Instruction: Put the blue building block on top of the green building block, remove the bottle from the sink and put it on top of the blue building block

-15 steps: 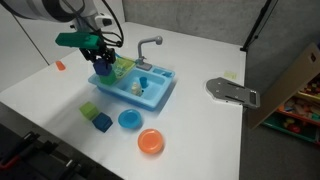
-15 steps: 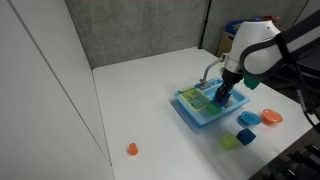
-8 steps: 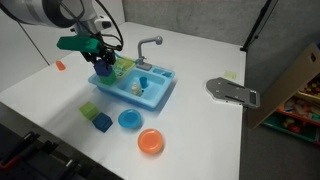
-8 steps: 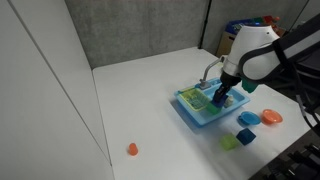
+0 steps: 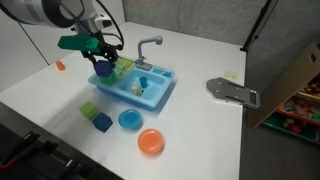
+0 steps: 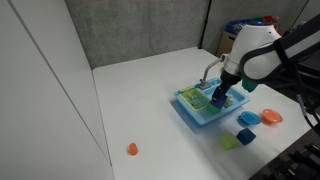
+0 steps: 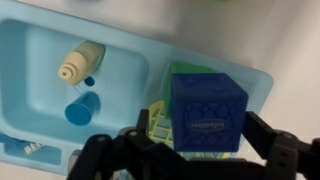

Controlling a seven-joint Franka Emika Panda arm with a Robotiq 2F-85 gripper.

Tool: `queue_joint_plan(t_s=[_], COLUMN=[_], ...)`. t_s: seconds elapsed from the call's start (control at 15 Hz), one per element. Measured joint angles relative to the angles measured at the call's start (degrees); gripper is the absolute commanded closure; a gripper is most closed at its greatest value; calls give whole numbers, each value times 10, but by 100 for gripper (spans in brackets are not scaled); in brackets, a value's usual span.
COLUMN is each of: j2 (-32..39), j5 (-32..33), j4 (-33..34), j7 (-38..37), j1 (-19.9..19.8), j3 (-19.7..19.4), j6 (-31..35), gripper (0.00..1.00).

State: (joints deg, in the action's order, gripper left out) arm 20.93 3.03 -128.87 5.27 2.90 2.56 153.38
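In the wrist view the deep-blue building block (image 7: 207, 110) stands over the sink's yellow-green rack (image 7: 153, 122). A strip of the green building block (image 7: 192, 69) shows right behind it, so the blue one appears to rest on it. My gripper (image 7: 204, 124) straddles the blue block with its jaws open; a gap shows at the left finger and the right finger is very close. The pale bottle (image 7: 80, 62) stands upright in the light-blue sink (image 7: 30, 60). In both exterior views the gripper (image 5: 103, 65) (image 6: 222, 95) hangs low over the rack end of the sink (image 5: 160, 92) (image 6: 190, 110).
A small blue cup (image 7: 82, 107) lies in the basin beside the bottle, and the grey faucet (image 5: 148, 45) rises behind. In front of the sink lie a lime cube (image 5: 89, 109), a navy blue cube (image 5: 102, 122), a blue dish (image 5: 129, 120) and an orange dish (image 5: 150, 141). A grey plate (image 5: 232, 92) lies further off.
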Motion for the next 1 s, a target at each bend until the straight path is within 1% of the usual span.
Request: queue_joint_plan(t_s=[0.33, 1.0], j2=[-16, -19], j5=[0, -1], j4=[11, 42], j7=[0, -11], j1=[-4, -33], j3=[-17, -44], j6=[0, 0], gripper=[0, 0])
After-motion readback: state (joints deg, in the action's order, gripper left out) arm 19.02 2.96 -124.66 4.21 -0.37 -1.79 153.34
